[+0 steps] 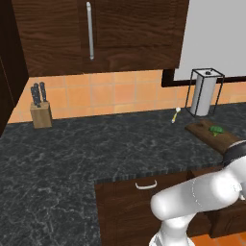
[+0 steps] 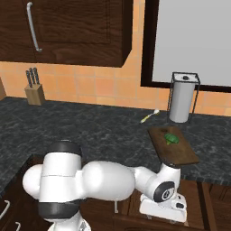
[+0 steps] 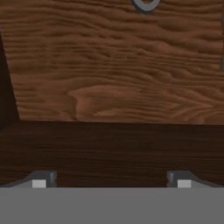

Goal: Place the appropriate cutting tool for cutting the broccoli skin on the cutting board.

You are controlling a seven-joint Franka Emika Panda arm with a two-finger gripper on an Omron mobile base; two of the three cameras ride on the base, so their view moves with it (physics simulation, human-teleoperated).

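Right base view has the gripper (image 2: pixel 180 208) parked low, down in front of the lower cabinets (image 2: pixel 212 198) beneath the counter's front edge, just under the near end of the cutting board (image 2: pixel 178 151). In the hand view the two finger tips (image 3: pixel 39 179) stand wide apart with nothing between them, so the jaws are open and empty, looking down into an open brown wood drawer. Up on the counter (image 2: pixel 90 131), the board sits at the front edge toward the right end, its long axis running from front edge to back wall, and the broccoli (image 2: pixel 171 138) rests on the far half of it. Now the thing that matters: the peeler (image 2: pixel 149 116), a small tool with a yellow handle and pale head, lies on the bare stone behind the board's far left corner, near the paper towel holder (image 2: pixel 182 97), close to the board but not touching it. Its long axis slants from front left to back right. So from the jaws it lies up and away, over the counter edge, past the board. The knife block (image 1: pixel 40 108) stands well apart at the back left corner, a much longer reach. My read: the hand must rise clear of the edge, then turn to close across that slanted handle.
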